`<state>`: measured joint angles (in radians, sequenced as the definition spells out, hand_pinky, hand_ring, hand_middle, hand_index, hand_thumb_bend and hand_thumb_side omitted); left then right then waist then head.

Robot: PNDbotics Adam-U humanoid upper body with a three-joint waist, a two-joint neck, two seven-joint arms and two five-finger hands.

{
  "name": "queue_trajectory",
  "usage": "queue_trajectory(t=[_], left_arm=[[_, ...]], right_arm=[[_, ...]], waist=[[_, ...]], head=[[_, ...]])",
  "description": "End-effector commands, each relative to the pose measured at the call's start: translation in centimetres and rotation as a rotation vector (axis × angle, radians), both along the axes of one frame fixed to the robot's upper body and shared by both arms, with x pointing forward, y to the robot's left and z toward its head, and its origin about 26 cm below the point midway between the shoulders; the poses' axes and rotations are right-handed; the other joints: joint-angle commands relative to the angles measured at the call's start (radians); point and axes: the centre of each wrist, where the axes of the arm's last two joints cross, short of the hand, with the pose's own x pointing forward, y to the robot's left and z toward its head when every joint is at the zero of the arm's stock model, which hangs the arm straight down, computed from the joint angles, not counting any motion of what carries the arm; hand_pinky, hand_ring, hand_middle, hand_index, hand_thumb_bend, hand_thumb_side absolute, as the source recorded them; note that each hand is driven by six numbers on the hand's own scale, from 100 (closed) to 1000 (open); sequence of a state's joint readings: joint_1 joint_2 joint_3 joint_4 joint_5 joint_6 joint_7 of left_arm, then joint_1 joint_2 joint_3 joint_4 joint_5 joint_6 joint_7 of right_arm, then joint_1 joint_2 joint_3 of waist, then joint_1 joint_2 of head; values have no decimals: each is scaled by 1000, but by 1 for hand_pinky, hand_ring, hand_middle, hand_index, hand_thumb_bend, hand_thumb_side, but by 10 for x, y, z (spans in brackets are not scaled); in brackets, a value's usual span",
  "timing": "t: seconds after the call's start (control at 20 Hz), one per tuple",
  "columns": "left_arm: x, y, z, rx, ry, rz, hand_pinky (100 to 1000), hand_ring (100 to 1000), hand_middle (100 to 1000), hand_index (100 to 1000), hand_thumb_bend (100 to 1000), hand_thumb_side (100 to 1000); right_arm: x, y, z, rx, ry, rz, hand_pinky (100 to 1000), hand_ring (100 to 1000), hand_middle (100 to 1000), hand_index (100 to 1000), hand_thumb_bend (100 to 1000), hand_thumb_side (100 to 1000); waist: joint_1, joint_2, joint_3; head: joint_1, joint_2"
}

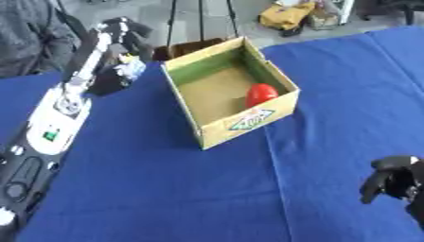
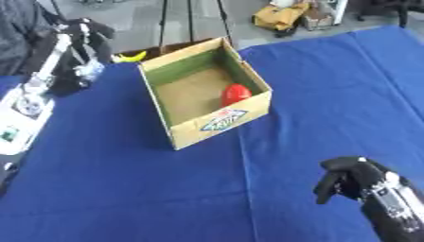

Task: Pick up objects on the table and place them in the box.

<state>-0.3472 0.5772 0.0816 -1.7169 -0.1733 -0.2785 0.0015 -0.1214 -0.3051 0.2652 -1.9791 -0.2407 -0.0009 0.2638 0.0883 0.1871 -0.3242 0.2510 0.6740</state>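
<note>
Left hand [image 1: 122, 35]: the fingers are curled downward at the far left of the table, above a small pale object with blue and white on it [image 1: 130, 67]; whether the fingers close round that object or merely hang over it cannot be determined; the object shows just below the fingertips, to the left of the box. Behind the hand, the left forearm [image 1: 59, 111] runs back toward the lower left corner; its casing is white and silver, with a small green mark on it and black sections nearer the body.

Right hand [image 2: 352, 182]: the fingers are curled inward and hold nothing; the hand sits above the cloth at the lower right, well apart from the box; its wrist, black with silver parts, extends toward the lower right corner.

Box [image 1: 283, 105]: an open cardboard carton, standing upright on the table a little left of centre, turned at an angle; its inner far wall is green, and a printed diamond-shaped label appears on the near outer face. A red rounded object [image 1: 261, 94] lies inside, on the floor of the box, against the near right wall.

Table [image 1: 165, 189]: covered by a blue cloth. A yellow item [image 2: 129, 57] shows just beyond the far left corner of the box; its nature cannot be determined.
</note>
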Motion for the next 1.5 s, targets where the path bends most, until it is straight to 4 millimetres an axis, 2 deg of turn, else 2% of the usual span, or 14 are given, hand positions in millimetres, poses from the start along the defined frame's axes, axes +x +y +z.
queue_trajectory(t=[0.05, 0.3, 0.5, 1.2, 1.5], left_arm=[[-27, -1, 13, -163, -25, -53, 458, 554, 620, 765, 173, 912], [-52, 6, -21, -323, 86, -37, 424, 535, 612, 770, 217, 972], [-58, 9, -42, -416, 175, -23, 418, 532, 610, 773, 248, 1000], [-63, -3, -66, -504, 286, -84, 407, 525, 602, 779, 280, 1000], [-63, -7, -68, -511, 299, -90, 406, 524, 603, 778, 284, 1000]], right_arm=[[-2, -3, 6, 11, -20, -13, 493, 554, 503, 718, 100, 797], [-3, -6, 4, 17, -13, -30, 494, 555, 504, 719, 100, 794], [-3, -7, 3, 28, -7, -41, 495, 556, 506, 720, 100, 779], [-4, -7, 2, 40, 2, -52, 495, 556, 506, 721, 100, 799], [-4, -7, 2, 38, 3, -51, 495, 556, 506, 721, 100, 800]], waist=[[-8, -19, 16], [-20, -25, 55], [-29, -32, 73], [-36, -34, 87], [-39, -34, 90]], head=[[-21, 13], [-36, 21], [-39, 27], [-43, 41], [-42, 44]])
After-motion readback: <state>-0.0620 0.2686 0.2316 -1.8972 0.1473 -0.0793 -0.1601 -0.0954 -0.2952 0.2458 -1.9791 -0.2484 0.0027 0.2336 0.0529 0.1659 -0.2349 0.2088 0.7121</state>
